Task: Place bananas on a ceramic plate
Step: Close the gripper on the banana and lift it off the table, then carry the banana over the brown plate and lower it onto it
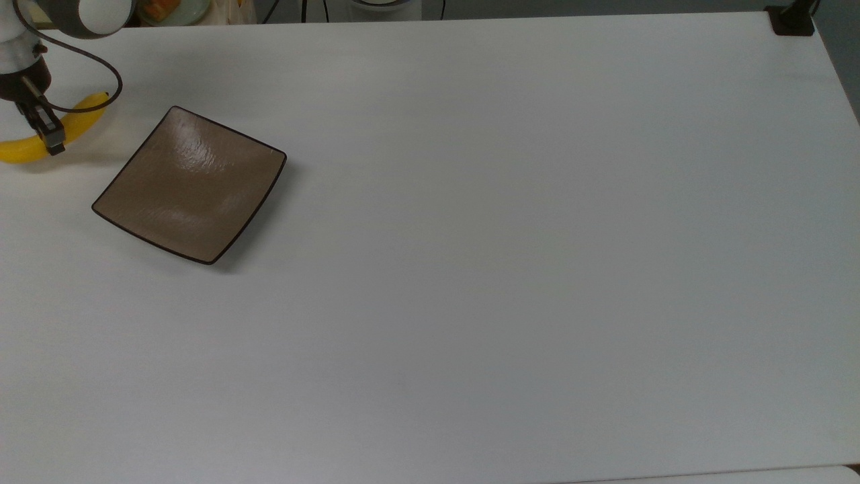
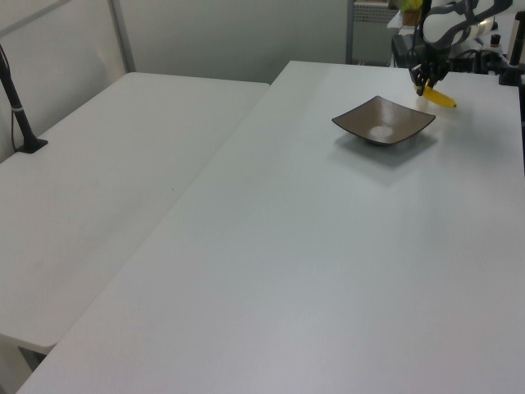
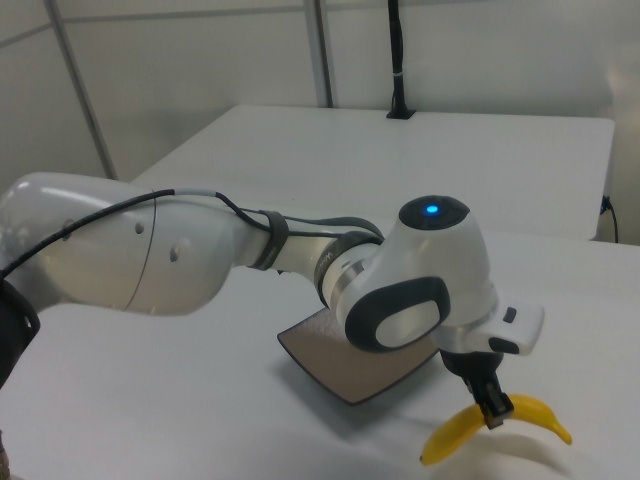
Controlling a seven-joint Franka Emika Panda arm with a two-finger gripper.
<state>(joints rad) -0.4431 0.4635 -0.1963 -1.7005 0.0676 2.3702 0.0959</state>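
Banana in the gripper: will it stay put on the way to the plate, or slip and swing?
The banana looks smooth and glossy, so it may slip. The gripper pinches it near the middle of its curve, so it probably hangs balanced, though the ends could pivot. Set on the dished, glossy plate, it might rock or slide toward the middle.
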